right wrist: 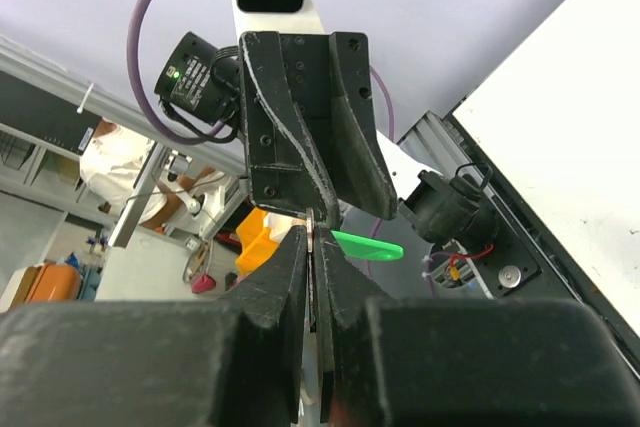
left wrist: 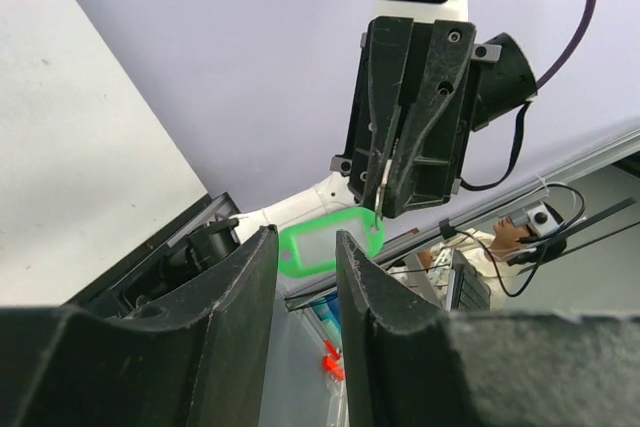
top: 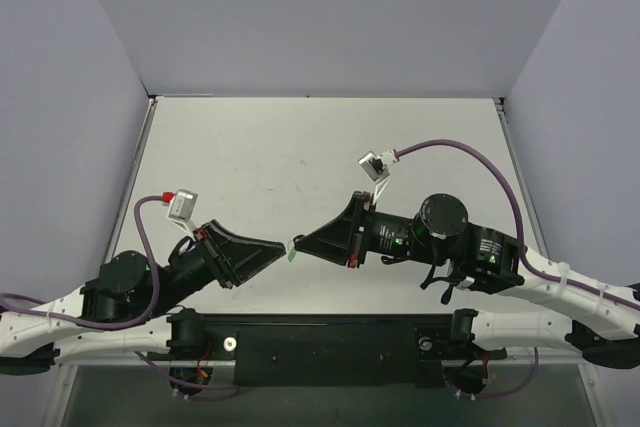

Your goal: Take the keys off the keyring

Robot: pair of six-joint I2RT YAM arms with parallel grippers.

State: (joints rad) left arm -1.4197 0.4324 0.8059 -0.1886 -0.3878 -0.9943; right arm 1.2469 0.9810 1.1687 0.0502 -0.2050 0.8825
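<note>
The green keyring (left wrist: 325, 247) hangs in the air from the tips of my right gripper (left wrist: 380, 209). It sits just beyond the gap between my left gripper's (left wrist: 305, 237) two fingers, which stand apart and do not touch it. In the right wrist view my right gripper (right wrist: 316, 239) is shut on a thin silver ring (right wrist: 312, 219), seen edge-on, with the keyring (right wrist: 368, 246) sticking out to the right. From above, my left gripper (top: 281, 247) and right gripper (top: 303, 244) meet tip to tip over the table's near middle, with the keyring (top: 291, 253) between them.
The white table (top: 320, 147) is enclosed by grey walls at the back and on both sides. A black base rail (top: 320, 332) runs along the near edge under both arms. The right arm's purple cable (top: 470, 152) loops above the table.
</note>
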